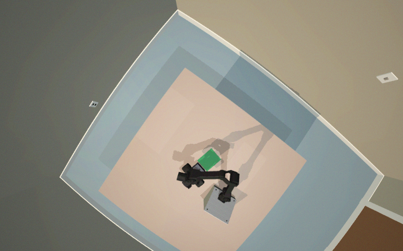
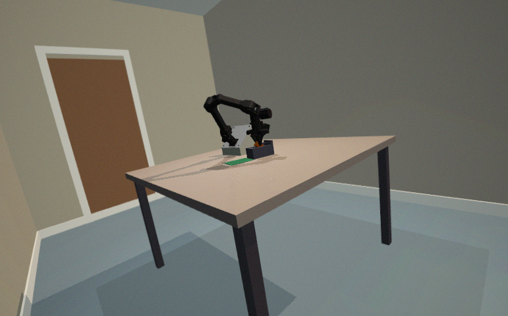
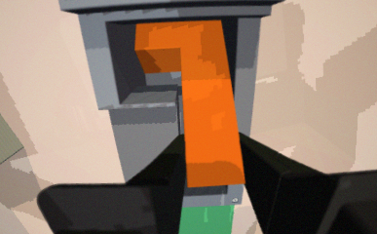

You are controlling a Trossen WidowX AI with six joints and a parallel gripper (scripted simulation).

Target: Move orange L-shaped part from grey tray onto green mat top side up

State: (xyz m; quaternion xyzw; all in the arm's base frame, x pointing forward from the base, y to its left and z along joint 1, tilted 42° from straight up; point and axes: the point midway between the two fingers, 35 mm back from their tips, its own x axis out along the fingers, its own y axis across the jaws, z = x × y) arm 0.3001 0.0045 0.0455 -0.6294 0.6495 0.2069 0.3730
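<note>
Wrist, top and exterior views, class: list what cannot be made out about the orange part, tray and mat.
- Top view: orange part and tray hidden beneath the arm.
- Wrist view: green mat cut off by the bottom edge; fingers cover the orange part's sides.
- Exterior view: grey tray too small to show its pocket.

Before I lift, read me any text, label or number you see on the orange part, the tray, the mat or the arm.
None: no words, numbers or brand marks show in any view.
Orange L-shaped part: plain faces.
Grey tray: plain, only a small screw head at its near edge.
Green mat: plain.
Gripper, shut on the part's raised end: black, unmarked.
Wall plates in the top view: too small to read.
</note>
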